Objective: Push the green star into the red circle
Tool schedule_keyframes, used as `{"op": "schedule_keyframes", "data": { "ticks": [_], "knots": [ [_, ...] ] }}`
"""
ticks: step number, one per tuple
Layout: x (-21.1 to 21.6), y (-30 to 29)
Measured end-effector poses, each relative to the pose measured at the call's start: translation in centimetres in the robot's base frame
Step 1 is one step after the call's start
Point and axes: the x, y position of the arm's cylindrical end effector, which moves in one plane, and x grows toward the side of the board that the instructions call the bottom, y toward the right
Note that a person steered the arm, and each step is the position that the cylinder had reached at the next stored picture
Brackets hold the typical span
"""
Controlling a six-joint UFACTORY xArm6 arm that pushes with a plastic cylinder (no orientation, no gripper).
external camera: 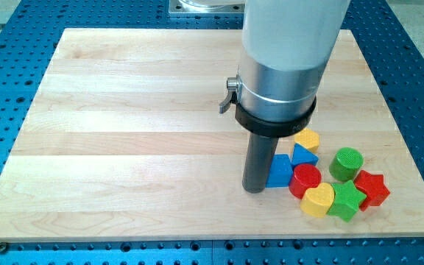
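Table [138, 110]: pale wood boards, visible grain, smooth matt finish. It rests on a blue perforated metal base [6, 96] with a dull sheen.

Tool housing [285, 51]: brushed silver metal, satin gloss, with a black collar [274, 125]; rod [256, 158] dark, matt.

Blocks: plastic-looking with finely ridged, matt faces, namely red circle [305, 179], green star [345, 200], yellow heart [317, 199], red star [372, 188], green cylinder [346, 163], blue blocks [280, 171], yellow block [308, 139].

Wooden board [124, 110], yellow heart [317, 199], red star [372, 188] (lower right), green cylinder [346, 163].
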Motion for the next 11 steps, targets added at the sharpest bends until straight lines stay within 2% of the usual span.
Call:
{"op": "schedule_keyframes", "data": {
  "ticks": [1, 2, 3, 4, 5, 6, 7, 8, 10, 11],
  "knots": [
    [-3.1, 0.0],
    [-12.2, 1.5],
    [-14.8, 8.0],
    [-8.9, 14.8],
    [0.2, 18.7],
    [3.0, 19.3],
    [6.7, 14.5],
    [6.6, 9.5],
    [3.6, 5.2],
    [6.7, 6.1]
  ]
}}
